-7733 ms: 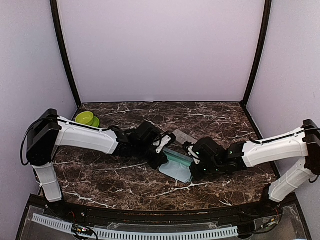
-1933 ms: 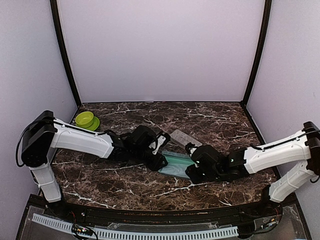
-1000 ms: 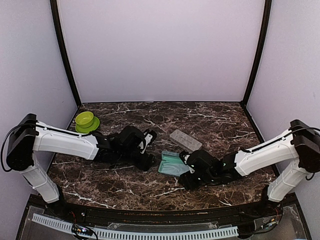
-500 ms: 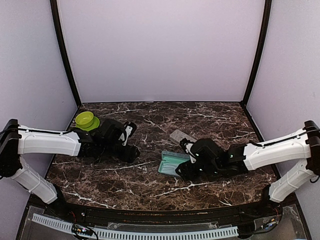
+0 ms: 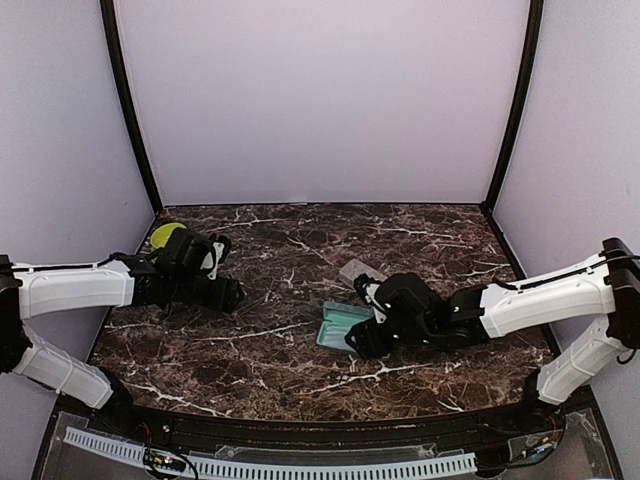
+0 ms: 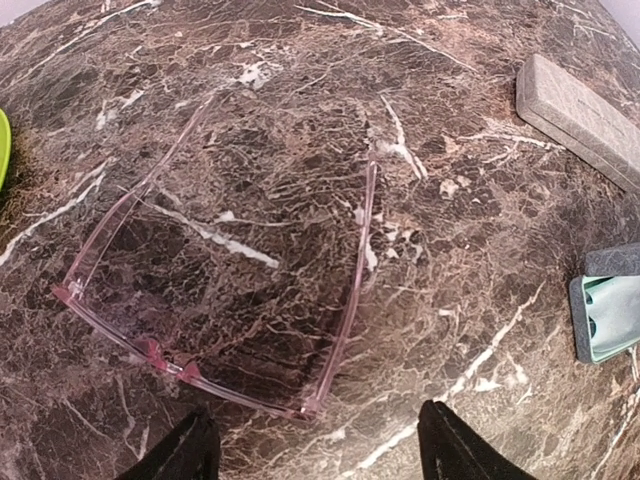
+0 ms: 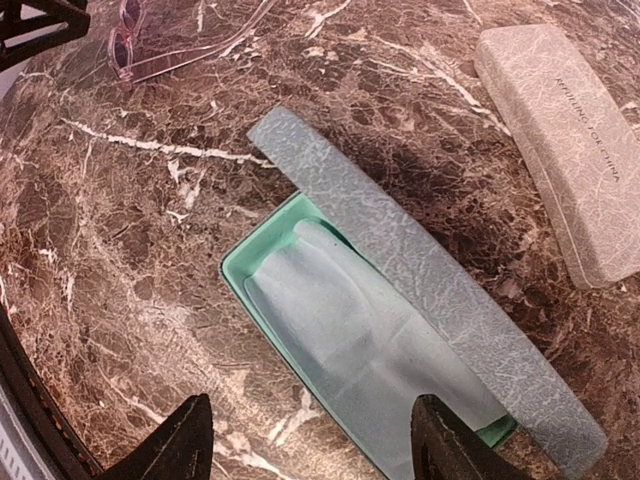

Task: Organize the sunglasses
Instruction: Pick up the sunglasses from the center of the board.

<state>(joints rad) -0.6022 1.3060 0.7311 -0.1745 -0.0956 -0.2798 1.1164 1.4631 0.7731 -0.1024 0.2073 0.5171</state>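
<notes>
sunglasses: clear pink plastic, angular | case: grey textured, teal-lined, open

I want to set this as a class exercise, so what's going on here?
Neither arm holds anything. The left gripper, open, hangs over the pink-framed sunglasses lying unfolded on the marble table. The right gripper, also open, hangs over the open case, teal-lined with a cloth inside. A second case lies closed beside it.
</notes>
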